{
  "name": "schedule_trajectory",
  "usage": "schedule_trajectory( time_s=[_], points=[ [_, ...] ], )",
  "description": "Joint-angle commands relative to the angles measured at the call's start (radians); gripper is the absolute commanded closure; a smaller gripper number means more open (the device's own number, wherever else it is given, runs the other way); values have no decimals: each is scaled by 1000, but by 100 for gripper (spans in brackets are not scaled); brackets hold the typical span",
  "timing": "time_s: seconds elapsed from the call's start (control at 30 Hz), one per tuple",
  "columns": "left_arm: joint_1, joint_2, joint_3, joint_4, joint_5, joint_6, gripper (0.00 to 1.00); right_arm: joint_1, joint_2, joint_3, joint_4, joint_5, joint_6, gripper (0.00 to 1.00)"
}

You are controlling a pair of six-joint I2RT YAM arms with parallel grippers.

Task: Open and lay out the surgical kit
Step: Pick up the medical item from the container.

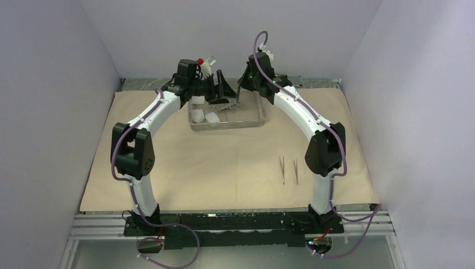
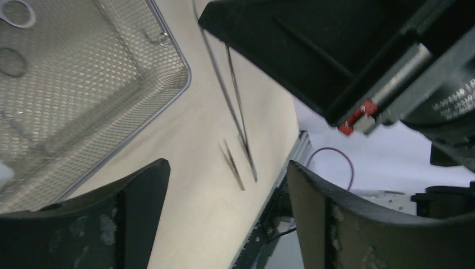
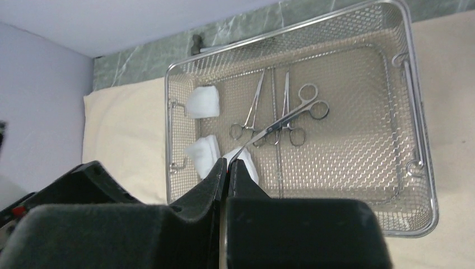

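We see the table covered by the beige wrap cloth, with only a strip bare at the far edge. On the cloth: wire-mesh tray far centre, two tweezers side by side near right.

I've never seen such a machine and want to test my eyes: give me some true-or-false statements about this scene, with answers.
1. Two tweezers lie on the cloth. True.
2. The gauze lies on the cloth. False: it is in the tray.
3. Three clamps are in the tray. True.
4. The left gripper is shut. False: it is open.
5. The right gripper is open. False: it pinches a third tweezers.
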Motion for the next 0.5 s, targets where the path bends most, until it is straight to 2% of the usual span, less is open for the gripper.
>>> schedule_trajectory(
  time_s=[0.0,0.17,0.33,0.37,0.43,0.47],
  points=[
    [-24,46,50,60,76,-88,25,14,-79,-21,3,-29,43,100],
    [-39,64,45,55,94,-156,54,33,-85,-22,1,-10,43,100],
    [-39,47,37,32,90,-162,84,48,-70,-5,-19,9,38,99],
    [-39,48,40,25,93,-159,89,49,-69,-1,-25,13,36,96],
    [-39,49,46,10,102,-156,100,50,-74,2,-40,22,35,75],
    [-39,50,51,0,104,-154,100,50,-79,0,-46,24,32,66]
  ],
)
